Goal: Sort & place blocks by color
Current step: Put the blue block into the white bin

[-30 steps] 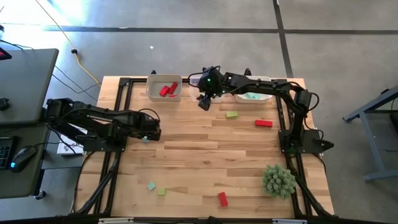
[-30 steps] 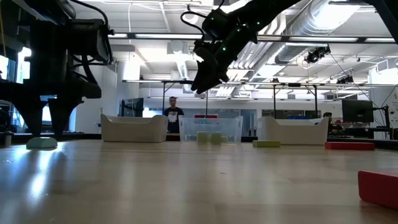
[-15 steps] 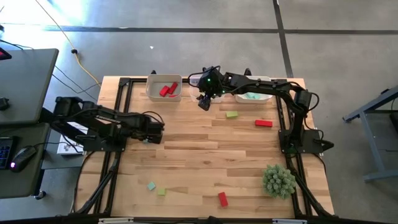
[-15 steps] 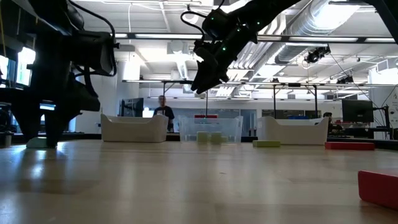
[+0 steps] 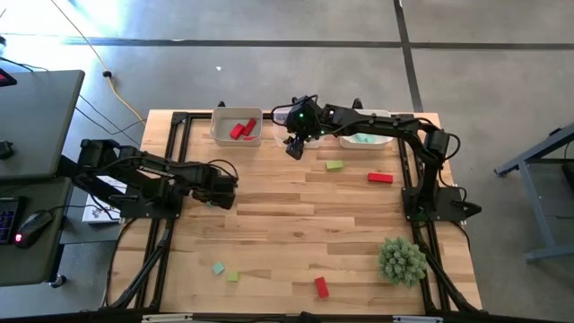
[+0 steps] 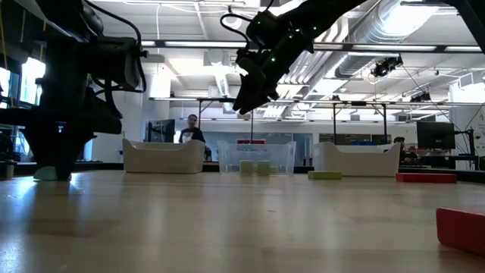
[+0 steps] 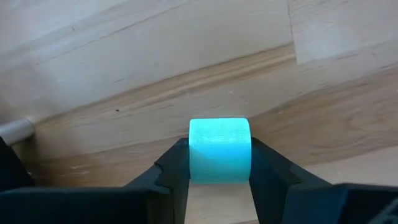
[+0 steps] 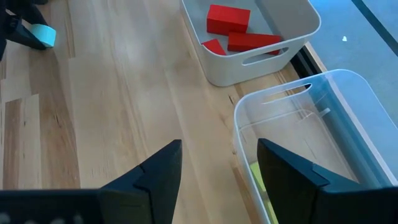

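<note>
Your left gripper (image 7: pixel 219 180) is clamped on a teal block (image 7: pixel 219 151), low over the left-middle of the counter (image 5: pixel 287 242); in the low view the block sits at or just above the wood, so you are most likely right at the pick. Next you need to lift it clear and carry it across to the far-right white bin (image 5: pixel 369 130), which already shows teal inside. That path crosses under or beside your right arm, so keep the two apart.

Your right gripper (image 8: pixel 217 165) hangs with its fingers spread and empty above the near edge of the clear bin (image 8: pixel 323 130), between the two white bins at the back of the counter.

Bins, from the left: the white bin (image 5: pixel 237 126) holds red blocks (image 8: pixel 228 17); the clear bin in the middle holds yellow-green pieces, seen only in part; the right white bin holds teal.

Loose on the counter: a teal block (image 5: pixel 218 267) and a yellow-green block (image 5: pixel 233 276) near the front left, a red block (image 5: pixel 321 286) front centre, a yellow-green block (image 5: pixel 334 165) and a red block (image 5: pixel 380 178) toward the back right. The spiky green ball (image 5: pixel 401 260) sits at the front right; leave it.
</note>
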